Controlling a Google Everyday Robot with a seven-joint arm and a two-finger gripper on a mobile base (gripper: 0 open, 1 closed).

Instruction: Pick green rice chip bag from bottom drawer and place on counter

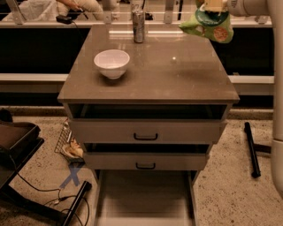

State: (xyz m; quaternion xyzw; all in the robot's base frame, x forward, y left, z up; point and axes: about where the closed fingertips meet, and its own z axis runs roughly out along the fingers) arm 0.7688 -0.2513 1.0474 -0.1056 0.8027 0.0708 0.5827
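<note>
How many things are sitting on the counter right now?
2 on the counter: a white bowl front left, a can at the back edge. The gripper, top right, holds the green bag in the air. Nothing looks hidden.

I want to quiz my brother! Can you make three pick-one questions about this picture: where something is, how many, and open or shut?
1. Where is the crinkled light-green snack bag?
A. in a drawer
B. hanging from the gripper at the top right, by the far right corner of the glossy grey-brown counter
C. in the bowl

2. How many round white bowls stand on that counter?
A. one
B. two
C. four

3. The lowest pale grey drawer is:
A. shut
B. pulled out
C. missing

Answers: 1 B, the gripper holds it up in the air; 2 A, just one shows; 3 B, its floor is showing.
</note>
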